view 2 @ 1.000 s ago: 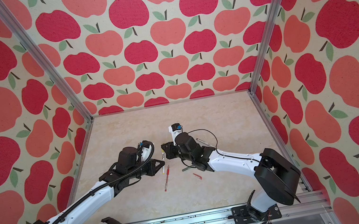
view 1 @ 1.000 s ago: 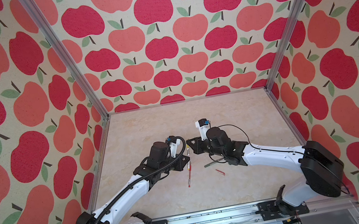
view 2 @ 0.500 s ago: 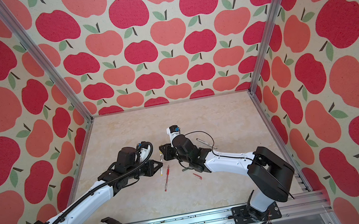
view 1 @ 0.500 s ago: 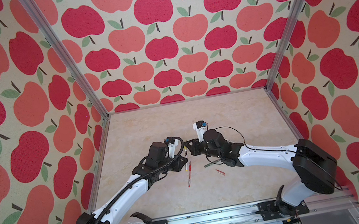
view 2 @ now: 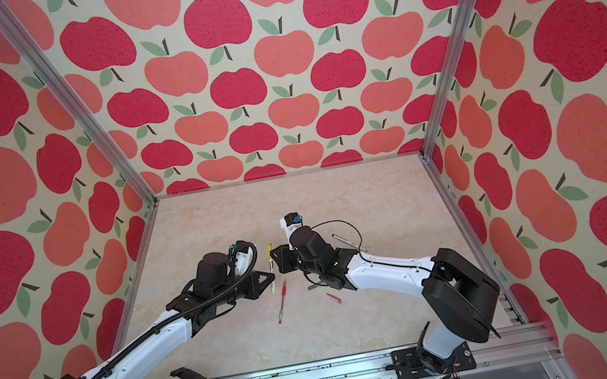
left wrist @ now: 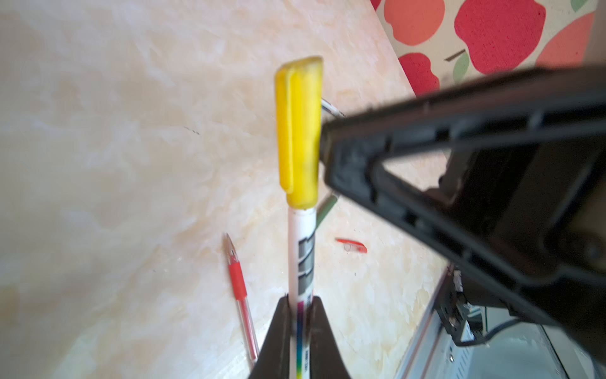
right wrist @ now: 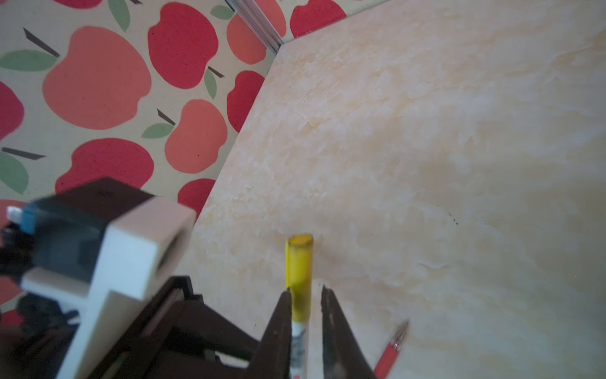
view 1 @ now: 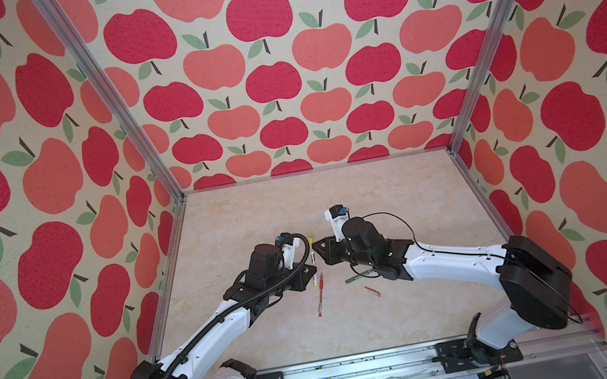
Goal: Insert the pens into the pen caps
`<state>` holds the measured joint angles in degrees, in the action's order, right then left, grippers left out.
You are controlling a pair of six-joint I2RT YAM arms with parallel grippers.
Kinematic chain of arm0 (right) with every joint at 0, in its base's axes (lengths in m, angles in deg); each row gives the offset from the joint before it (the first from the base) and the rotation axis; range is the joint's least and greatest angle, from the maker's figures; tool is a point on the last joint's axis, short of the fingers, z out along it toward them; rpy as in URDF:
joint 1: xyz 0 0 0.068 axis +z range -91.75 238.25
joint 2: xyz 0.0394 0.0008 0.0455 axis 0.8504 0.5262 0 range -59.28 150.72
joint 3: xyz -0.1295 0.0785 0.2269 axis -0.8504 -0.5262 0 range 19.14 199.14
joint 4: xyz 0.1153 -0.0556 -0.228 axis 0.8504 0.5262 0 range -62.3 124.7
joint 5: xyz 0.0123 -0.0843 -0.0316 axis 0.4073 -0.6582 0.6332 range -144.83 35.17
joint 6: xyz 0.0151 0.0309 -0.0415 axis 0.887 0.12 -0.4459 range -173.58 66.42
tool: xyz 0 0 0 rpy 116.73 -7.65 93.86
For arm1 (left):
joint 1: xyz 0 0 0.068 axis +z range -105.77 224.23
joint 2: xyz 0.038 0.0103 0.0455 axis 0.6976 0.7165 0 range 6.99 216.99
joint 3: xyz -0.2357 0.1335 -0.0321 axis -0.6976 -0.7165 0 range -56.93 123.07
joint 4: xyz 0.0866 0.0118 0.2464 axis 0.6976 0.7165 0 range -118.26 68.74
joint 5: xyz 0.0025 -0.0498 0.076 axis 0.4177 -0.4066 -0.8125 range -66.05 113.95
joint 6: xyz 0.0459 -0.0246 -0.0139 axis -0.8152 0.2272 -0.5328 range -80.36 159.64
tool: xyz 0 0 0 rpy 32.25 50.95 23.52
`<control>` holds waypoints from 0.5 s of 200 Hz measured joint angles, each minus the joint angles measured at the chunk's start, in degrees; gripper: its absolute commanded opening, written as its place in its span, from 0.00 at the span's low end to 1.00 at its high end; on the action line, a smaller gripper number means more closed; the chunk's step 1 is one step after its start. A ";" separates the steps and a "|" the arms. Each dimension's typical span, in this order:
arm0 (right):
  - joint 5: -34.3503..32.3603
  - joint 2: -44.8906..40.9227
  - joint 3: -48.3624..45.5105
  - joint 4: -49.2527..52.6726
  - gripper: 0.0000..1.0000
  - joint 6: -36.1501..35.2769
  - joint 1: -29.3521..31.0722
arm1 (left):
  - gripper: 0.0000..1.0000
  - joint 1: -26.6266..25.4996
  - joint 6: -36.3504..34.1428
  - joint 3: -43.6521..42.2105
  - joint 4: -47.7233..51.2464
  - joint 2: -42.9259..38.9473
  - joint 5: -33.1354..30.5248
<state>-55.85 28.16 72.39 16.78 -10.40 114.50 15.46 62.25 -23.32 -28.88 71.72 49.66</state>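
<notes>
Above mid-counter (view 1: pixel 296 208), between both arms: white pen (left wrist: pixel 302 256) clamped in the left claw (left wrist: pixel 300 300), yellow cap (left wrist: pixel 300 131) seated on its end toward 12 o'clock in both top views. Differs from a second ago at the right claw (right wrist: pixel 306 290): then pinched on that cap, now slackened, jaws slightly apart, one finger (right wrist: pixel 282 315) touching the cap, a sliver of gap at the other. Flanks the cap from 3 o'clock. On the counter toward 6 o'clock of the left claw: red pen (view 1: pixel 320 295); toward 4 o'clock, dark green pen (view 1: pixel 357 276) and red cap (view 1: pixel 371 291).
</notes>
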 measured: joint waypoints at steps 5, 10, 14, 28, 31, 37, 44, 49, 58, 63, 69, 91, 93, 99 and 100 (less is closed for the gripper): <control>0.48 -0.42 -0.11 1.42 0.30 -0.31 0.00 | 0.00 0.55 0.33 0.00 -1.11 -0.11 -0.59; 0.92 -0.87 -0.22 2.51 0.32 -0.37 0.00 | 0.00 1.07 0.48 0.00 -2.16 -0.26 -1.33; 1.27 -1.36 -0.31 3.58 0.33 -0.59 -0.02 | 0.00 1.42 0.66 0.00 -2.95 -0.39 -1.81; 1.81 -3.06 -0.48 6.16 0.36 -1.20 -0.33 | 0.00 1.64 1.05 0.00 -4.85 -0.59 -2.89; 1.92 -3.50 -0.48 6.64 0.37 -1.38 -0.46 | 0.00 1.64 1.05 0.00 -5.18 -0.59 -2.91; 2.05 -4.37 -0.48 7.39 0.38 -1.57 -0.70 | 0.00 1.64 1.07 0.00 -5.62 -0.59 -3.15; 2.19 -5.42 -0.48 8.11 0.40 -1.84 -1.01 | 0.00 1.60 1.09 0.00 -6.03 -0.59 -3.39; 2.23 -6.08 -0.48 8.57 0.41 -1.86 -1.27 | 0.00 1.55 1.07 0.02 -6.21 -0.59 -3.50; 2.38 -7.52 -0.48 9.44 0.45 -2.27 -1.77 | 0.00 1.46 1.05 0.00 -6.58 -0.57 -3.65; 2.56 -8.33 -0.48 9.94 0.48 -2.36 -2.12 | 0.00 1.33 1.01 0.00 -6.75 -0.57 -3.82; 2.71 -9.22 -0.48 10.47 0.52 -2.36 -2.54 | 0.00 1.20 0.94 0.00 -6.99 -0.57 -3.93; 4.39 -12.13 -0.24 12.15 0.76 -2.16 -4.70 | 0.00 -0.50 -0.35 -0.37 -9.09 -0.59 -5.42; 4.57 -12.35 -0.20 12.37 0.78 -2.32 -4.90 | 0.00 -0.68 -0.46 -0.46 -9.29 -0.59 -5.57; 4.94 -12.96 -0.02 12.83 0.83 -1.97 -5.60 | 0.00 -1.44 -1.20 -0.90 -10.21 -0.68 -6.10; 5.05 -13.03 0.02 12.87 0.83 -1.88 -5.64 | 0.00 -1.60 -1.31 -1.01 -10.40 -0.70 -6.16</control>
<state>-50.80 15.14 72.41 29.65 -12.28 108.86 13.86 60.94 -24.33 -39.29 71.02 43.50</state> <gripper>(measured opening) 0.739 0.107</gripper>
